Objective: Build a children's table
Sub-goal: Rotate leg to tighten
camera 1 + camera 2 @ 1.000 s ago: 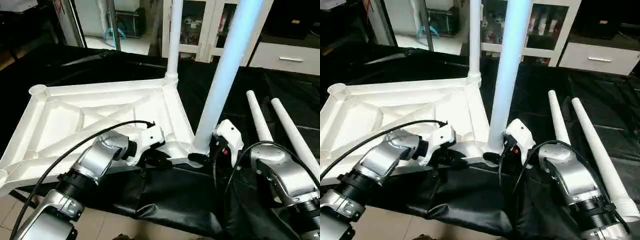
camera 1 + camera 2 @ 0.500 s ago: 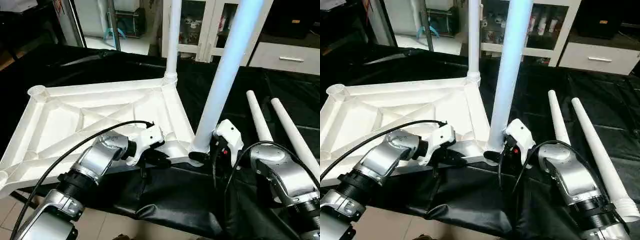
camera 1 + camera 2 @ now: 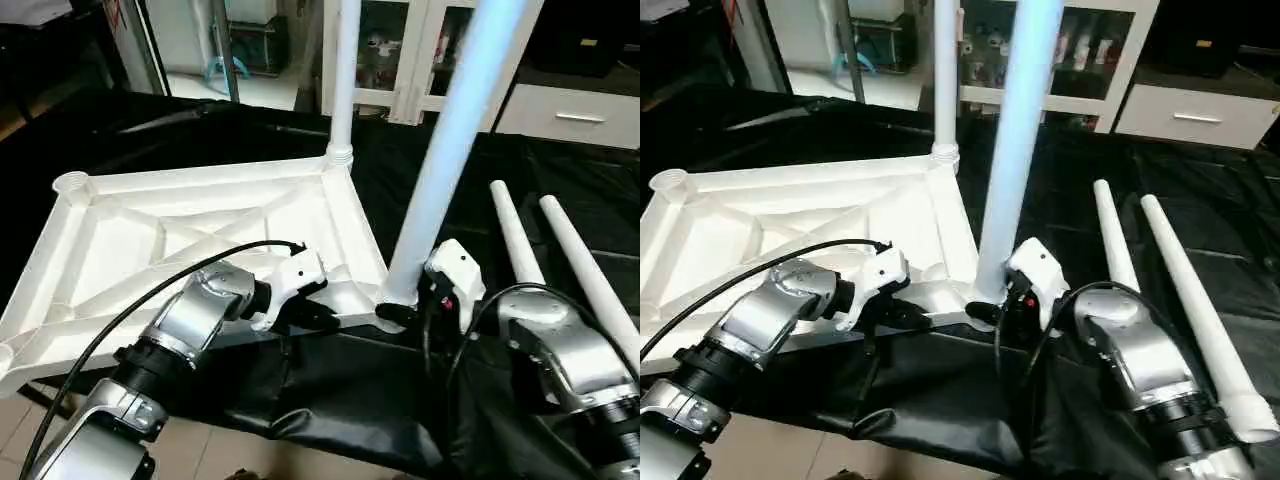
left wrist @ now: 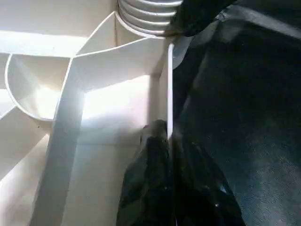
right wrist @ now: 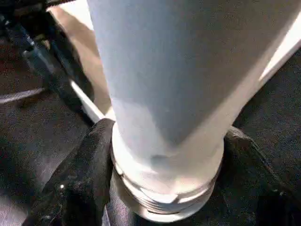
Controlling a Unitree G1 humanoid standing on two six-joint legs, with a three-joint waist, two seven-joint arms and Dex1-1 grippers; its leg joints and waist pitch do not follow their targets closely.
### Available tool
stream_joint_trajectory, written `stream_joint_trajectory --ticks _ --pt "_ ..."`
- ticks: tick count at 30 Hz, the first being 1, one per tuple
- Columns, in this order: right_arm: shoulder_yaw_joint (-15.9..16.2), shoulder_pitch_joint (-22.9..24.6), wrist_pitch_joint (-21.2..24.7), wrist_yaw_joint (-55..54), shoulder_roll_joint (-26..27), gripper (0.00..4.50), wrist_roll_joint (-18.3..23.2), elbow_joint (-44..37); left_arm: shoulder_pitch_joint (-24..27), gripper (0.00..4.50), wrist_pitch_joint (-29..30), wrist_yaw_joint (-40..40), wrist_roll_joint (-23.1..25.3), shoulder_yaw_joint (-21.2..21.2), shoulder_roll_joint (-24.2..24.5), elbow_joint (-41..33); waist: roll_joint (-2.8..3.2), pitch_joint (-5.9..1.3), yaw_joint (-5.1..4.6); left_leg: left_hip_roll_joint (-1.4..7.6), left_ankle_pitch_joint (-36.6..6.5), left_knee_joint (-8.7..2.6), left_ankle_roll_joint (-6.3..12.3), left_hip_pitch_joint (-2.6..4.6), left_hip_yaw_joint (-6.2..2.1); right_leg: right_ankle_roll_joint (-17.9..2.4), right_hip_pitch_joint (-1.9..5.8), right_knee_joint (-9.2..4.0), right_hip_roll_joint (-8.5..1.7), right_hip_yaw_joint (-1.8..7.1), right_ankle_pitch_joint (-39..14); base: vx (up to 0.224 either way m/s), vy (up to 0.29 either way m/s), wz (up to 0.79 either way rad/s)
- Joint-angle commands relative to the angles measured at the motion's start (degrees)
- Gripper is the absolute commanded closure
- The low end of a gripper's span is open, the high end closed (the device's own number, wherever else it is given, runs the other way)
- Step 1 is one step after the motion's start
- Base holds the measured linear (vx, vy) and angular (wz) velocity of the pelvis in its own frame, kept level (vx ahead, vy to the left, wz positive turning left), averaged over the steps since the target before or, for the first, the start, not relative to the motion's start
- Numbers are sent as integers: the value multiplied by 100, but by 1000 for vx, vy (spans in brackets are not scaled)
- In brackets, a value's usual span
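black-covered work table (image 3: 560, 180), upturned white tabletop (image 3: 200, 230), two loose legs (image 3: 560, 250)

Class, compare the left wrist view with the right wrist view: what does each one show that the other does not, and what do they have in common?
Left wrist view: the left gripper shut on the tabletop's thin side rim, with inner ribs beside it.

Right wrist view: the near leg, its threaded base between the right gripper's black fingers.

Both: white table plastic, the black table cover, and a threaded corner joint.
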Motion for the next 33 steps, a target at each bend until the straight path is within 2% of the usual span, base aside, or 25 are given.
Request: stream_joint_trajectory --ticks 1,4,6,7,8,10,11,12,15,17,18,19,20,24,25,27,29,33 --pt "-255 -120 43 -638 198 178 -156 365 21 450 102 -1 -67 -61 -123 104 -32 -292 -10 133 -1956 -461 -35 55 -69 -1142 207 -458 -222 132 -1898 0 0 0" --pt "-343 -174 5 -1069 487 178 -196 569 -49 450 109 222 -57 14 -271 247 -33 -287 -50 130 -2095 -475 -76 57 -92 -997 202 -491 -216 123 -2205 0 0 0" --pt "-486 -332 -130 -1749 889 178 -273 970 -155 450 106 472 -27 62 -473 480 -31 -280 -87 115 -2192 -475 -128 67 -93 -953 164 -511 -211 122 -2345 0 0 0" --pt "-581 -493 -249 -2293 1206 178 -348 1333 -249 450 87 638 0 79 -635 675 -24 -285 -121 100 -2173 -477 -162 40 -101 -924 156 -512 -227 120 -2417 0 0 0" --pt "-617 -606 -338 -2611 1373 178 -412 1557 -313 450 92 761 17 103 -739 803 -6 -285 -120 96 -2206 -481 -205 52 -112 -892 165 -522 -220 106 -2476 0 0 0" --pt "-644 -704 -402 -2857 1504 178 -454 1738 -370 450 107 877 30 129 -827 912 -14 -281 -153 92 -2384 -484 -229 79 -129 -827 142 -557 -221 98 -2623 0 0 0" --pt "-644 -842 -488 -3126 1667 178 -509 1966 -460 450 131 1105 62 180 -951 1085 18 -281 -160 94 -2484 -479 -223 108 -133 -843 114 -562 -212 103 -2585 0 0 0" --pt "-644 -842 -488 -3126 1667 178 -509 1966 -460 450 131 1105 62 180 -951 1085 4 -277 -182 85 -2503 -479 -217 97 -126 -854 111 -568 -204 106 -2556 0 0 0" --pt "-689 -1213 -693 -3913 2097 178 -635 2543 -678 450 136 1680 135 311 -1236 1518 20 -293 -200 89 -2471 -485 -219 83 -134 -927 122 -544 -207 109 -2362 0 0 0" --pt "-703 -1273 -726 -4024 2169 178 -643 2637 -706 450 125 1753 152 324 -1271 1578 5 -293 -205 79 -2412 -489 -195 76 -129 -963 139 -539 -193 104 -2230 0 0 0" --pt "-752 -1440 -833 -4330 2367 178 -663 2898 -780 450 91 1950 198 361 -1363 1738 14 -300 -203 81 -2381 -478 -162 75 -112 -1000 127 -533 -203 117 -2142 0 0 0" --pt "-805 -1565 -942 -4555 2517 178 -677 3092 -830 450 59 2087 228 390 -1422 1844 -18 -298 -214 81 -2408 -477 -160 85 -112 -1007 110 -541 -209 116 -2195 0 0 0" --pt "-977 -1802 -1240 -4869 2771 178 -647 3486 -907 450 -29 2260 284 486 -1521 2025 -31 -303 -223 71 -2383 -479 -167 68 -120 -995 132 -537 -214 111 -2279 0 0 0" --pt "-1023 -1845 -1557 -4471 2804 178 -490 3460 -835 450 -83 2129 291 511 -1445 1934 -20 -306 -193 90 -2242 -491 -67 48 -113 -996 158 -514 -211 116 -1996 0 0 0" --pt "-1050 -1826 -1595 -4353 2804 143 -434 3405 -819 450 -114 2085 278 505 -1424 1920 -23 -312 -187 91 -2180 -488 -32 47 -103 -1024 166 -503 -206 121 -1872 0 0 0" --pt "-1050 -1812 -1645 -4275 2767 108 -434 3346 -804 450 -124 2035 261 497 -1393 1907 -15 -315 -180 95 -2081 -488 -4 39 -98 -1074 177 -490 -212 124 -1750 0 0 0" --pt "-1031 -1752 -1664 -4018 2630 102 -451 3160 -734 450 -129 1852 232 472 -1296 1822 -16 -312 -181 95 -2055 -487 32 35 -93 -1102 192 -490 -211 124 -1705 0 0 0" --pt "-977 -1596 -1531 -3440 2293 60 -434 2780 -573 450 -180 1482 235 407 -1103 1584 0 -337 -140 113 -1740 -471 130 32 -78 -1199 225 -458 -213 130 -1349 0 0 0"
